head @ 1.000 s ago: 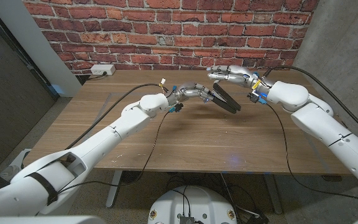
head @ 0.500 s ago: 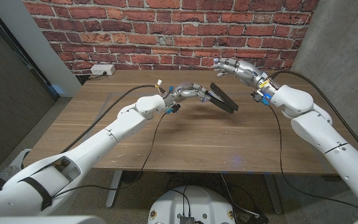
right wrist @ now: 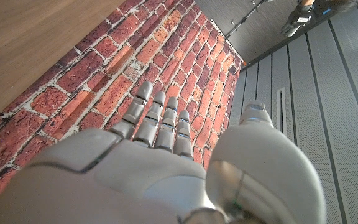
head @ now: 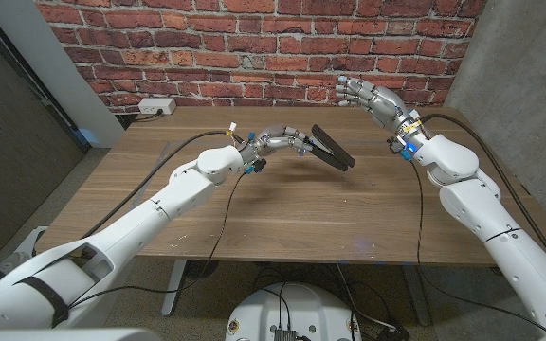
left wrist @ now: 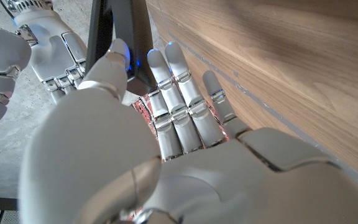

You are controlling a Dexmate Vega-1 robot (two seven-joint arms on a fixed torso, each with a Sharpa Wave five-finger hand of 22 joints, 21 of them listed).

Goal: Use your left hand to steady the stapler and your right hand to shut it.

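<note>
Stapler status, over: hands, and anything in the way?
Left hand grips the stapler, which looks shut. Right hand open, lifted apart from it. Nothing between them.

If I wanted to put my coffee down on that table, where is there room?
Bare wood lies along the table's near edge, between the two arms. It is crowded toward the back, where the left hand holds the stapler and the right hand hangs beside it.

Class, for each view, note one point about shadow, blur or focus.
Head view: sharp, with a soft shadow on the table under the left hand. Left wrist view: the near hand is soft, the stapler dark against the light. Right wrist view: the right hand blurs, the bricks sharper.
</note>
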